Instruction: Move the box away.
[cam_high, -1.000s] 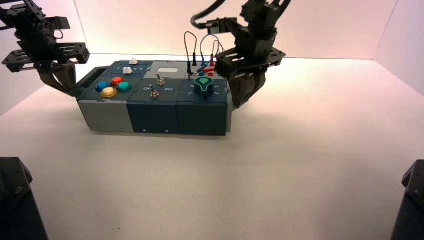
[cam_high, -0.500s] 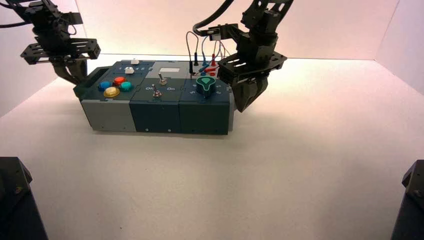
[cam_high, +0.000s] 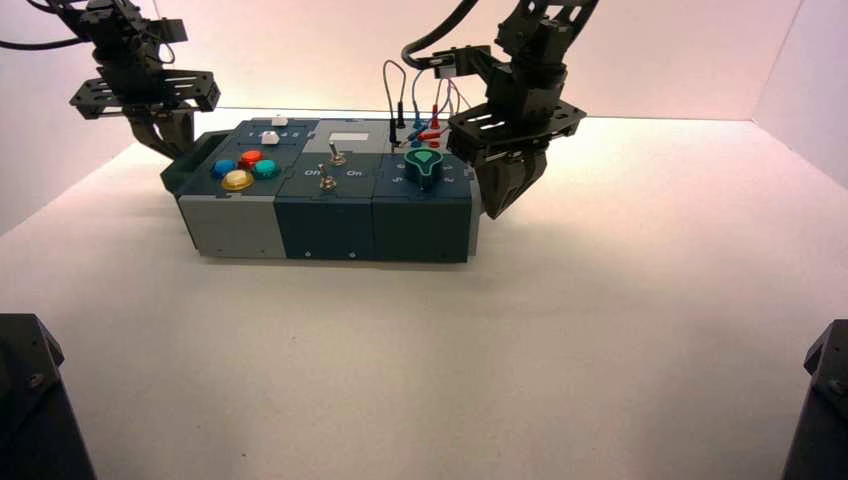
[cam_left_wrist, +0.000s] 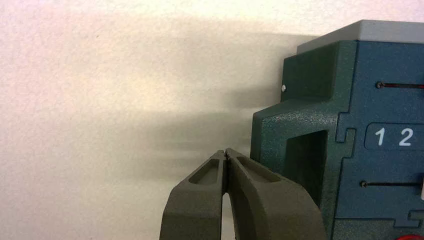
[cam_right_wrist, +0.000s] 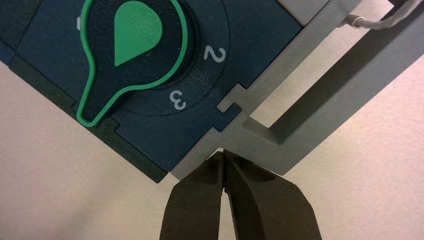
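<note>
The long dark teal and grey rectangular box (cam_high: 325, 228) sits on the pale surface (cam_high: 420, 370) between both end effectors — left end effector (cam_left_wrist: 226, 152) closed at its dark green handle, right end effector (cam_right_wrist: 223, 152) closed beside its grey handle end.

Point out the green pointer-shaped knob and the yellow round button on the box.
Green pointer-shaped knob (cam_right_wrist: 138, 31): right wrist view, raised green centre.
Yellow round button (cam_high: 237, 180): high view, top face.

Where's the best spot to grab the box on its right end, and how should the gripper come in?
Probably the outer bar of the grey handle: the slot beside it leaves room for a finger. I'd bring the right gripper down from above, one finger in the slot, one outside.
</note>
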